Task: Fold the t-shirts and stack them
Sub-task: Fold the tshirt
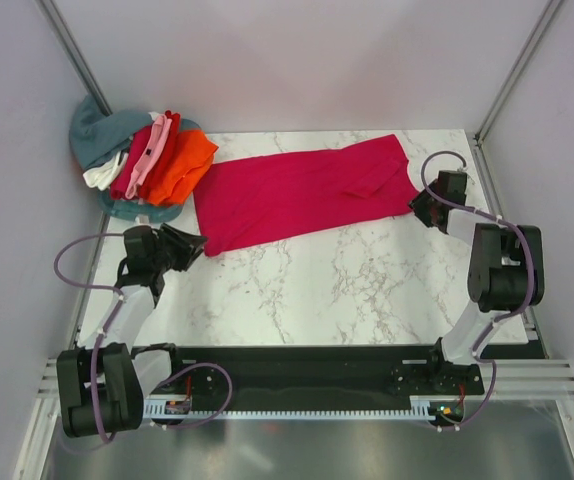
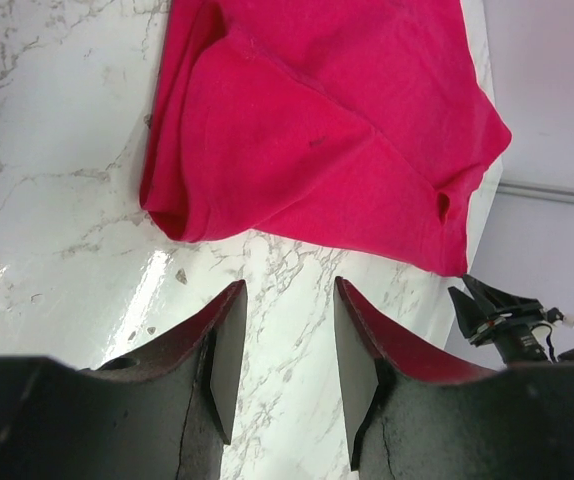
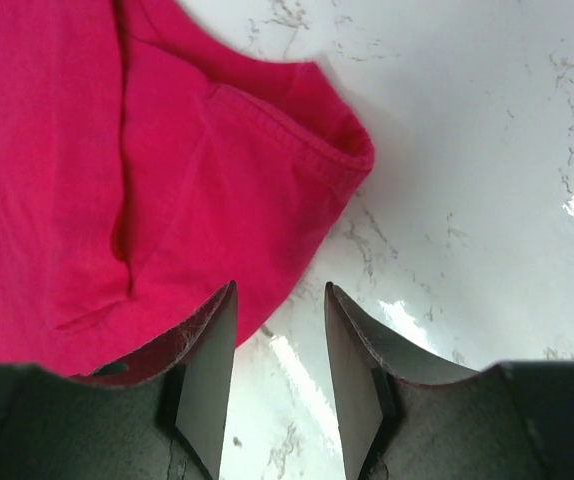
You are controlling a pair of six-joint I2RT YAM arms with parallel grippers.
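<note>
Where it lies: crimson t-shirt (image 1: 302, 195) spread on surface (image 1: 347, 290).
Left gripper (image 2: 289, 286): jaws apart, empty.
Right gripper (image 3: 280, 288): jaws apart, empty, at shirt edge.

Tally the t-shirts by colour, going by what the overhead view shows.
Crimson-magenta, spread flat: 1
Orange: 1
Red: 2
Pink: 1
White: 1
Teal-grey: 1
Total: at least 7; more may lie hidden underneath.
</note>
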